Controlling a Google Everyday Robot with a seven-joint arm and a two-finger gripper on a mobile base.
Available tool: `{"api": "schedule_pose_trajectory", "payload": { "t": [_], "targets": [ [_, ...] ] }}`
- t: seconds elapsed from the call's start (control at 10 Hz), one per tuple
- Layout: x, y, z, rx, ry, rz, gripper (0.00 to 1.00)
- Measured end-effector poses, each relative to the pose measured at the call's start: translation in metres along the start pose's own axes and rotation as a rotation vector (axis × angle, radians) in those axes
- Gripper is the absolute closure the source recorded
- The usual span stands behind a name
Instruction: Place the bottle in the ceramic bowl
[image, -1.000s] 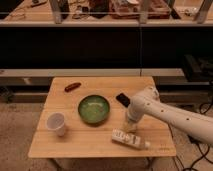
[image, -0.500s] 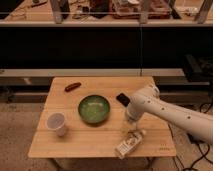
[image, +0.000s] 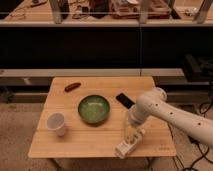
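The bottle (image: 128, 144) is small and clear with a whitish label. It lies on its side, slanted, near the front right edge of the wooden table (image: 75, 145). My gripper (image: 130, 131) hangs from the white arm directly over the bottle's upper end, at or just above it. The green ceramic bowl (image: 93, 109) stands empty at the table's middle, to the left of and behind the gripper.
A white cup (image: 56, 123) stands at the front left. A reddish-brown oblong object (image: 72, 86) lies at the back left. A flat black object (image: 125, 100) lies right of the bowl, beside my arm. Dark shelving runs behind the table.
The bottle has swung from lying across the table to a slant, with one end nearer the front edge. My gripper has opened wider over it.
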Motion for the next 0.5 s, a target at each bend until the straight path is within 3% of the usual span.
{"api": "schedule_pose_trajectory", "payload": {
  "t": [0.3, 0.5],
  "targets": [
    [0.0002, -0.0021, -0.0009, 0.006, 0.003, -0.323, 0.20],
    [-0.0008, -0.0021, -0.0014, 0.005, 0.003, -0.439, 0.20]
  ]
}}
